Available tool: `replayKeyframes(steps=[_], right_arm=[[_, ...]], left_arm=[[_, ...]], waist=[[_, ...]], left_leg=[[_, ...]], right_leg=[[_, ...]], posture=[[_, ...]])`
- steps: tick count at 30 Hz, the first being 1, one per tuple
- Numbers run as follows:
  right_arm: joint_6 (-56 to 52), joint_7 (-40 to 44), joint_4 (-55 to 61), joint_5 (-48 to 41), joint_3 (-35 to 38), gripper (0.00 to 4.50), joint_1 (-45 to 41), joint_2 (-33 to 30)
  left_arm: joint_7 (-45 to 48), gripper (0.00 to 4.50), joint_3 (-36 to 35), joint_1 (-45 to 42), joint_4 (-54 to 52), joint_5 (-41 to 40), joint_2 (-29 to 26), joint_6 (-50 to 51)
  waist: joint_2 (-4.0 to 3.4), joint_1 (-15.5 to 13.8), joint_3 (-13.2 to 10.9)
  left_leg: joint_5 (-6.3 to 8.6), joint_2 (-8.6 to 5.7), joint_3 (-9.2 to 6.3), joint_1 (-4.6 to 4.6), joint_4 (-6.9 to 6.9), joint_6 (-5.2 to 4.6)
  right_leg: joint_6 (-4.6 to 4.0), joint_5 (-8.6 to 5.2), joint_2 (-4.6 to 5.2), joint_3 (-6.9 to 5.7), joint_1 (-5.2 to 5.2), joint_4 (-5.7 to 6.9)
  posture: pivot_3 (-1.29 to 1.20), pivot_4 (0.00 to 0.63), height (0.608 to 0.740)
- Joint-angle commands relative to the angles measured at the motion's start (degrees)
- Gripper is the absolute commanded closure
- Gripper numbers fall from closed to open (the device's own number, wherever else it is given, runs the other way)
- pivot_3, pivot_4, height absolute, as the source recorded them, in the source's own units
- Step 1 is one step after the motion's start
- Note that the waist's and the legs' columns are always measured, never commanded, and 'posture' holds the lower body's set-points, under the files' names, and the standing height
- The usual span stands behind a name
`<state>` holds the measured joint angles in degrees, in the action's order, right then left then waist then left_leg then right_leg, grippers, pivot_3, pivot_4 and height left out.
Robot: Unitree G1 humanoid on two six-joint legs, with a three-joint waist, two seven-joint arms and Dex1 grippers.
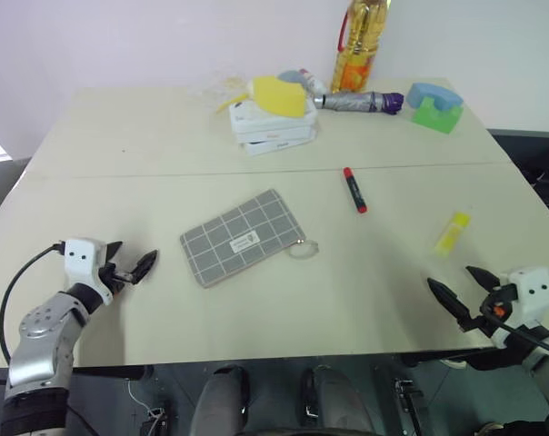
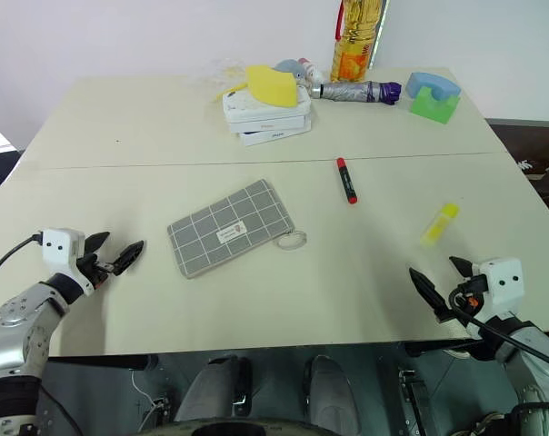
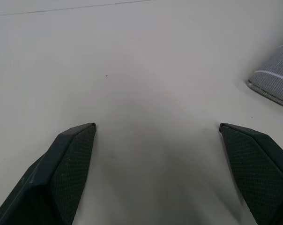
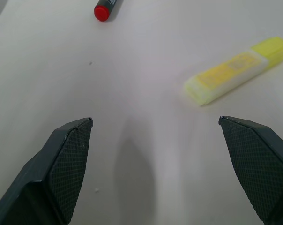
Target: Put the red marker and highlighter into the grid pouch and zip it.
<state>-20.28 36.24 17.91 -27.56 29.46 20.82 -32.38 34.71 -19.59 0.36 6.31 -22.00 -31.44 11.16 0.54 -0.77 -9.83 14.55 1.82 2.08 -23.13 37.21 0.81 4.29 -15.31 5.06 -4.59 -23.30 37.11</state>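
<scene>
Left gripper: the left gripper (image 1: 127, 263) hovers low over the near left part of the counter (image 1: 120, 154), fingers spread wide with nothing between them.
Right gripper: the right gripper (image 1: 464, 289) sits at the near right edge of the counter, fingers wide apart and empty.
Grid pouch: the grid pouch (image 1: 243, 236) lies flat near the counter's middle, turned at a slant, white label up; its ring pull (image 1: 304, 248) rests on the counter at the pouch's right end. A corner of the pouch shows in the left wrist view, ahead of the left gripper and apart from it.
Highlighter: the highlighter (image 1: 453, 232) lies on the right side of the counter, just beyond the right gripper and not touching it.
Red marker: the red marker (image 1: 354, 189) lies past the pouch and right of it, well apart from the highlighter.
White boxes: a stack of white boxes (image 1: 273, 130) stands on the far half, with a yellow sponge-like thing (image 1: 279, 94) on top.
Umbrella: a folded grey umbrella (image 1: 358, 101) with a purple tip lies right of the boxes.
Far right: a green block with a blue piece (image 1: 435, 105) on it.
Far edge: a bottle of yellow liquid (image 1: 359, 44) stands against the wall.
</scene>
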Motion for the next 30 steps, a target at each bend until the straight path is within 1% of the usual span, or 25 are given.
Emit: replayKeyframes(steps=[1, 6, 10, 13, 17, 18, 19, 20, 21, 22, 26, 27, 30], right_arm=[[1.3, 0.2, 0.6, 0.0, 0.7, 0.01, 0.4, 0.2], [0.5, 0.1, 2.1, -0.3, 0.0, 0.01, 0.4, 0.3], [-1.2, -0.3, 5.1, -1.4, -2.0, 0.01, -0.7, 0.4], [-4.8, -2.3, 9.6, -2.0, -7.8, 0.01, -5.2, 0.4], [-7.6, -5.9, 12.5, -1.3, -16.0, 0.01, -13.5, 3.4], [-8.7, -7.3, 11.8, 0.0, -19.2, 0.01, -17.3, 4.7], [-9.5, -8.3, 11.1, 0.8, -21.5, 0.54, -20.0, 5.6], [-10.5, -9.7, 9.6, 2.6, -24.3, 0.89, -22.9, 6.5], [-11.6, -10.9, 7.9, 4.4, -26.8, 1.41, -25.4, 7.3], [-12.0, -11.8, 6.5, 5.8, -28.5, 1.84, -27.1, 7.9], [-12.5, -15.0, 0.5, 8.5, -33.0, 4.0, -34.9, 13.5], [-13.0, -15.3, -1.5, 10.0, -35.1, 4.44, -36.9, 14.3], [-14.0, -17.1, -6.9, 14.0, -39.5, 4.44, -41.3, 17.0]], left_arm=[[-0.4, 0.02, -0.6, 1.0, -0.5, 0.0, 0.2, 0.5], [0.1, 0.02, -0.8, 0.5, -0.2, -0.9, 0.9, -0.1], [-0.1, 0.02, -0.2, 0.3, 0.1, 0.1, 0.9, -0.4], [-0.8, 0.02, 0.2, -0.1, 0.5, 1.0, 2.2, -3.4], [-1.7, 0.02, 0.9, -0.3, 0.6, 2.1, 4.0, -5.6], [-1.7, 0.02, 1.2, -0.4, 0.7, 2.3, 4.4, -6.1], [-1.7, 0.0, 1.4, -0.6, 0.8, 2.5, 4.6, -6.4], [-1.5, 0.0, 1.6, -0.9, 1.1, 2.6, 4.7, -6.9], [-1.3, 0.0, 1.7, -1.2, 1.3, 2.7, 4.8, -7.3], [-1.0, 0.0, 1.7, -1.4, 1.6, 2.8, 4.8, -7.5], [0.2, 0.0, 2.2, -2.4, 2.7, 3.1, 4.7, -9.2], [0.7, 0.0, 2.5, -2.6, 2.8, 3.2, 4.6, -9.7], [1.6, 0.0, 3.0, -2.5, 2.8, 3.7, 4.2, -10.9]], waist=[[0.0, 0.0, 0.0], [-0.02, 0.0, 0.0], [-0.03, 0.0, 0.0], [-0.03, 0.0, 0.0], [-0.02, 0.0, 0.0], [0.0, 0.0, 0.1], [0.0, 0.0, 0.1], [-0.01, 0.0, 0.1], [0.02, 0.0, 0.1], [0.03, 0.0, 0.1], [0.04, -0.1, 0.1], [0.04, 0.0, 0.1], [0.04, 0.2, 0.1]], left_leg=[[0.0, 0.0, 0.0, 0.0, 0.0, 0.0], [0.0, 0.0, 0.01, 0.0, 0.0, 0.0], [0.0, 0.0, 0.0, 0.0, 0.01, 0.0], [0.0, 0.0, 0.0, 0.0, 0.01, 0.0], [0.0, 0.0, -0.04, 0.0, 0.03, 0.0], [0.0, 0.0, -0.05, 0.0, 0.03, 0.0], [0.0, -0.01, -0.06, -0.01, 0.03, 0.0], [0.0, -0.01, -0.05, -0.01, 0.05, 0.0], [0.0, -0.02, -0.04, -0.02, 0.06, 0.0], [0.0, -0.02, -0.05, -0.02, 0.07, 0.0], [0.0, -0.05, -0.06, -0.06, 0.07, 0.0], [0.0, -0.05, -0.05, -0.07, 0.07, 0.0], [0.0, -0.04, -0.04, -0.06, 0.08, 0.0]], right_leg=[[0.0, 0.0, 0.0, 0.0, 0.0, 0.0], [0.0, 0.0, 0.0, 0.0, 0.0, 0.0], [0.0, 0.0, 0.0, 0.0, 0.0, 0.0], [0.0, 0.0, 0.0, 0.0, 0.0, 0.0], [-0.01, 0.01, -0.03, 0.01, 0.0, 0.03], [-0.01, 0.01, -0.03, 0.0, 0.0, 0.03], [-0.01, 0.01, -0.03, -0.01, 0.0, 0.03], [-0.01, 0.01, -0.02, -0.01, 0.0, 0.03], [-0.01, 0.02, 0.0, 0.0, -0.01, 0.03], [-0.01, 0.02, -0.01, -0.01, 0.0, 0.03], [-0.01, 0.01, -0.01, -0.05, -0.02, 0.03], [-0.01, 0.02, 0.0, -0.05, -0.02, 0.04], [-0.02, 0.03, -0.02, -0.04, -0.05, 0.08]], posture=[[0.0, 0.15, 0.74], [0.0, 0.15, 0.74], [0.0, 0.15, 0.74], [0.0, 0.15, 0.74], [0.0, 0.15, 0.74], [0.0, 0.15, 0.74], [0.0, 0.15, 0.74], [0.0, 0.15, 0.74], [0.0, 0.15, 0.74], [0.0, 0.15, 0.74], [0.0, 0.15, 0.74], [0.0, 0.15, 0.74], [0.0, 0.15, 0.74]])
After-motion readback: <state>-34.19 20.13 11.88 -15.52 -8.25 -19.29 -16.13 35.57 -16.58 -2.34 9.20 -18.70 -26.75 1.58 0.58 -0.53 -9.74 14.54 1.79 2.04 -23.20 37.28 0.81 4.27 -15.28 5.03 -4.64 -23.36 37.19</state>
